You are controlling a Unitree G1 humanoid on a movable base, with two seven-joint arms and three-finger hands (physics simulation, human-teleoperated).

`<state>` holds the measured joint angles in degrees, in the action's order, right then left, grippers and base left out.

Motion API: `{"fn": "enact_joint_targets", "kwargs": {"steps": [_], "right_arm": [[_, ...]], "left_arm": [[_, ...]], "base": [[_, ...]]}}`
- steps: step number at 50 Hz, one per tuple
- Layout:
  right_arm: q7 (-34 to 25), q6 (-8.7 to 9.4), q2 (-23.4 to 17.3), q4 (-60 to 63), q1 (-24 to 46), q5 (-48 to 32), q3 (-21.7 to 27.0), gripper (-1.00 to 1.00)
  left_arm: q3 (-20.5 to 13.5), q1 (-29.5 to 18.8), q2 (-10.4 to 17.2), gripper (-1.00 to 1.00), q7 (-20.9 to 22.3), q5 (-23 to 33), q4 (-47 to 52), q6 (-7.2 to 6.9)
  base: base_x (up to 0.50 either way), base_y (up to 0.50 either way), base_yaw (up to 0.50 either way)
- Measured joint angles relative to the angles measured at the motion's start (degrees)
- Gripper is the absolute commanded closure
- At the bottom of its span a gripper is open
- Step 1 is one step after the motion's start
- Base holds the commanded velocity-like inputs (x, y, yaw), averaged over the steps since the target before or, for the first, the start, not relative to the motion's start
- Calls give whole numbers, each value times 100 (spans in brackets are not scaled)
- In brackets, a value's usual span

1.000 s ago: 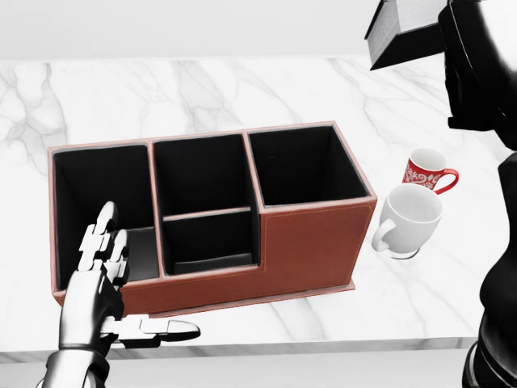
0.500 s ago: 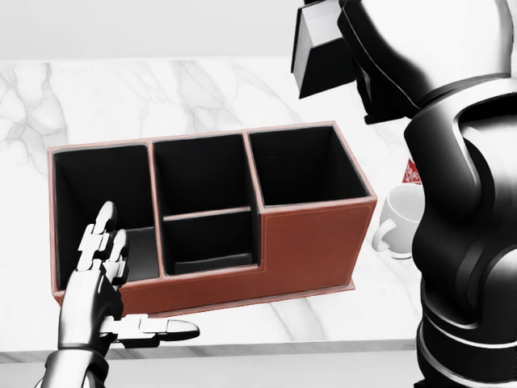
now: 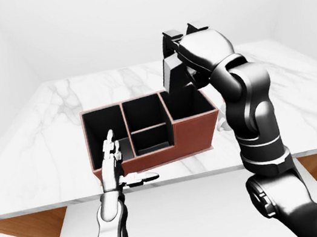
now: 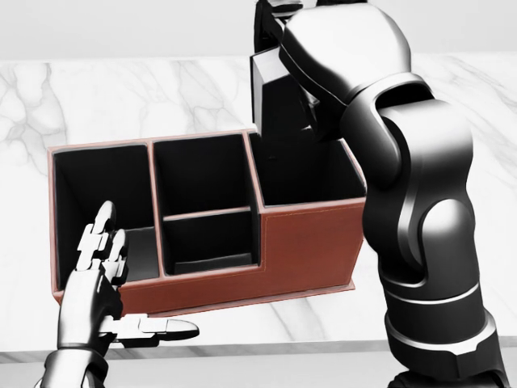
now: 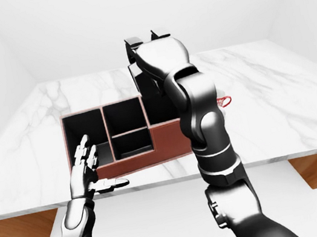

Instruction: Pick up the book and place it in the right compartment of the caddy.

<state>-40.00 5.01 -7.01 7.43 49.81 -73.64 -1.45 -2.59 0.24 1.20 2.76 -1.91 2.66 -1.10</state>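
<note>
- Gripping the book (image 3: 173, 74), the right robot hand (image 3: 186, 49) is hanging over the right compartment (image 4: 303, 166) of the caddy (image 4: 307, 242); its fingers are closing round the book's upper part, near the top of the left-eye view.
- The book is standing roughly upright, its pale page edge showing, its lower end dipping into the right compartment's opening; whether it is touching the compartment floor cannot be told.
- The right arm (image 4: 412, 210) is filling the right side of the head view, bending up from the bottom edge and covering the caddy's right end.
- The left robot hand (image 4: 101, 279) is resting with fingers spread wide, holding nothing, just beside the caddy's left end at the lower left of the head view, thumb pointing right along the surface (image 4: 105, 97) edge.
- The caddy, red-brown with black interior, is sitting on the white marble surface, showing a left compartment, two middle ones and the right one.
- A red mug (image 5: 224, 102) is peeking out just right of the arm in the right-eye view.
</note>
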Motion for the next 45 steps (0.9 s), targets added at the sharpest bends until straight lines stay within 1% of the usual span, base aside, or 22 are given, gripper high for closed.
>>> {"fn": "enact_joint_targets", "kwargs": {"steps": [13, 29, 45], "right_arm": [[0, 0, 88, -586, -59, 132, -64, 100], [0, 0, -28, -1279, -160, 387, -35, 100], [24, 0, -150, -1864, -180, 654, 1, 100]], "left_arm": [[-4, 1, -1, -100, -1, -1, 7, -8], [-3, 0, -2, -100, -8, -3, 25, -33], [-4, -9, -1, -100, -13, -7, 11, -30]], "base": [[0, 0, 0], [0, 0, 0], [0, 0, 0]]}}
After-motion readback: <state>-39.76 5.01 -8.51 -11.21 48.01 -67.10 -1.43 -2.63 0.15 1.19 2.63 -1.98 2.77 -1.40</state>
